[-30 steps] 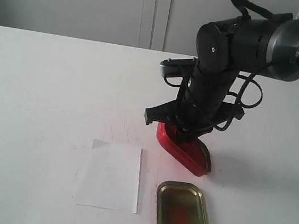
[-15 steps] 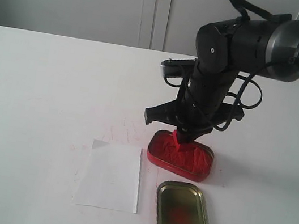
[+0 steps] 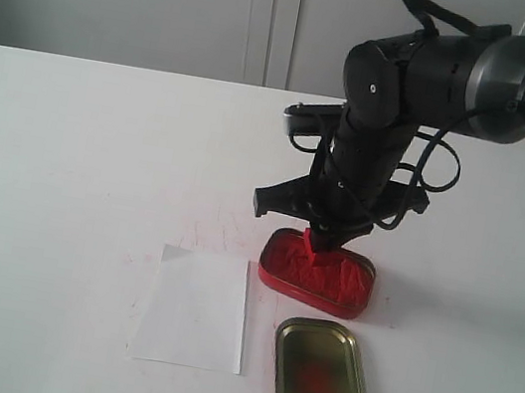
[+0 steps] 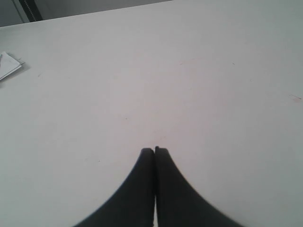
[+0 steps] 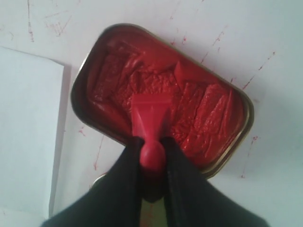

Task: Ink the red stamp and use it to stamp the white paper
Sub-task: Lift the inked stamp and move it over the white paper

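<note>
One arm is over the work. The right gripper (image 3: 321,239) points down above the red ink tin (image 3: 299,291), its black fingers (image 5: 125,175) clamped on the knob of the red stamp (image 3: 314,246). From the wrist camera, the stamp's square head sits over the wrinkled red pad, toward the long side of the tin nearest the gripper. I cannot tell whether its face is pressed into the ink or just above it. The tin lies flat on the white table (image 3: 89,147). Just beside it, to the left in the exterior view, lies the white paper (image 3: 193,308), flat and plain, with one top corner creased. The gold-coloured lid (image 3: 322,383) lies open side up in front of the tin, near the paper's right edge, with a faint red smear inside. The left gripper (image 4: 155,151) has its two fingers pressed together tip to tip, over the tabletop.
</note>
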Tool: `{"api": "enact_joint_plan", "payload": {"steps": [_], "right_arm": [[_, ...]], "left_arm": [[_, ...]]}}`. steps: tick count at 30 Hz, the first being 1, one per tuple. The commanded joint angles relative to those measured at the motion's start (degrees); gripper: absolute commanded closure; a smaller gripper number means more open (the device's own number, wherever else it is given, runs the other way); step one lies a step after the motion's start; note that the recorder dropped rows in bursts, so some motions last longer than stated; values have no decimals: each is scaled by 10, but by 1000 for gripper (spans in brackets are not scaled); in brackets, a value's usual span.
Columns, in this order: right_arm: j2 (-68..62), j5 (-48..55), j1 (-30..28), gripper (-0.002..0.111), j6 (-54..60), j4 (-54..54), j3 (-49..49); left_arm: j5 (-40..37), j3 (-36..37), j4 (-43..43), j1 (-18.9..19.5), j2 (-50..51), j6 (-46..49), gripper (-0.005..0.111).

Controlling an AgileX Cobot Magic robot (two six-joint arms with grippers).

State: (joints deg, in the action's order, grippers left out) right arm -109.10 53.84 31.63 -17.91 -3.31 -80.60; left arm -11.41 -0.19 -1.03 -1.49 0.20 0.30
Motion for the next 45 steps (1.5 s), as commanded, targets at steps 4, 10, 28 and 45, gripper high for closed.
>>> {"api": "enact_joint_plan", "payload": {"steps": [4, 10, 28, 45], "right_arm": [[3, 14, 5, 108, -4, 4, 1], [3, 14, 31, 108, -4, 4, 1], [1, 2, 146, 108, 0, 27, 0], [-59, 4, 164, 108, 32, 75, -57]], "left_arm": [[2, 2, 1, 1, -2, 2, 107], [2, 2, 1, 1, -2, 2, 107], [2, 2, 1, 1, -2, 2, 107], [2, 2, 1, 1, -2, 2, 107]]}}
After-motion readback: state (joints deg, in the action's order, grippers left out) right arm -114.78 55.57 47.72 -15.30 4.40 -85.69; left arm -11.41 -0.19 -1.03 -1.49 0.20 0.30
